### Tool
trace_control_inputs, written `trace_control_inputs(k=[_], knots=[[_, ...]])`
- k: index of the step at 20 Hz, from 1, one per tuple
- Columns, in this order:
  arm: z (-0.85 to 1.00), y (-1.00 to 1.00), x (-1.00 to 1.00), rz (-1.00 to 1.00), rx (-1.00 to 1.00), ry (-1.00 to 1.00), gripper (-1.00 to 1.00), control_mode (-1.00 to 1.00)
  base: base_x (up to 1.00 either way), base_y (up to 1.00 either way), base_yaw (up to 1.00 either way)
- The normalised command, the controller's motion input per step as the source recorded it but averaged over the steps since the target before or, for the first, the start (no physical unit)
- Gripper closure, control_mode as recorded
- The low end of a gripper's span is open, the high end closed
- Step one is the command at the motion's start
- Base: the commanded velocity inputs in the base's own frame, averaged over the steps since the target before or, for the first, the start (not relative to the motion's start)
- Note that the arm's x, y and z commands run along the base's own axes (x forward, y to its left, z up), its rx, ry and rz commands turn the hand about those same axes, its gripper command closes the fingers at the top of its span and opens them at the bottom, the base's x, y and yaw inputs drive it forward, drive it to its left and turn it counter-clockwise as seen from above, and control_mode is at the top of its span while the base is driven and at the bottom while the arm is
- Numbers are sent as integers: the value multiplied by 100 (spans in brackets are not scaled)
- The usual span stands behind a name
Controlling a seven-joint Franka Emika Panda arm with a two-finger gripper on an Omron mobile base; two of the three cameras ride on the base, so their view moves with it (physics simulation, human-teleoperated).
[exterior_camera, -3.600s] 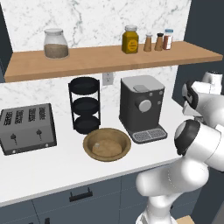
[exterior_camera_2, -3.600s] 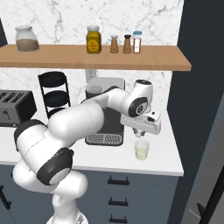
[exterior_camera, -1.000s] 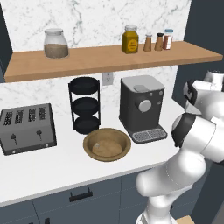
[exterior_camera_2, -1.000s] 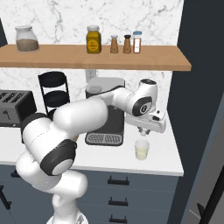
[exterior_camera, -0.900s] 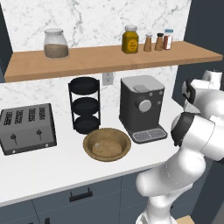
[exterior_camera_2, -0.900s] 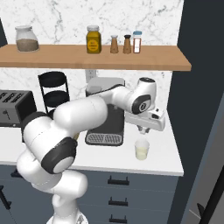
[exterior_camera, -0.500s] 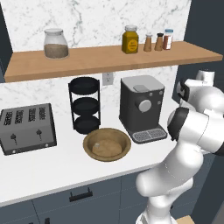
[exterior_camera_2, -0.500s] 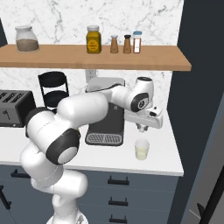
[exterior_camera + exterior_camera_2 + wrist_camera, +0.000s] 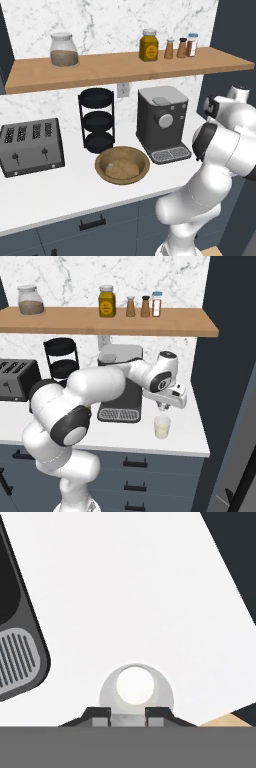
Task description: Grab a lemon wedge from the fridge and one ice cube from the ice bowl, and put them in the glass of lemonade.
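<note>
Hand view, tool (image 9: 128, 712) above glass of lemonade (image 9: 135, 693), fingers apart, nothing between; coffee machine (image 9: 120, 383) beside

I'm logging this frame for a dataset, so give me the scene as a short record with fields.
setting: simulated kitchen counter under a wooden shelf
pincer: directly above the glass of lemonade, tips apart with nothing seen between them
glass of lemonade: upright, near the counter's right end, right of the coffee machine
ice bowl: in front of the black rack
toaster: at the left
</note>
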Motion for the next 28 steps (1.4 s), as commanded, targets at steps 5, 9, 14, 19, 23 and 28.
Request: trace_control_inputs(k=[5, 9, 14, 19, 23, 28], knots=[[-1, -5, 0, 0, 0, 0, 100, -100, 0, 0, 0], [0, 0, 0, 0, 0, 0, 100, -100, 0, 0, 0], [0, 0, 0, 0, 0, 0, -100, -100, 0, 0, 0], [0, 0, 0, 0, 0, 0, -100, -100, 0, 0, 0], [0, 0, 0, 0, 0, 0, -100, -100, 0, 0, 0], [0, 0, -9, 0, 1, -2, -100, -100, 0, 0, 0]])
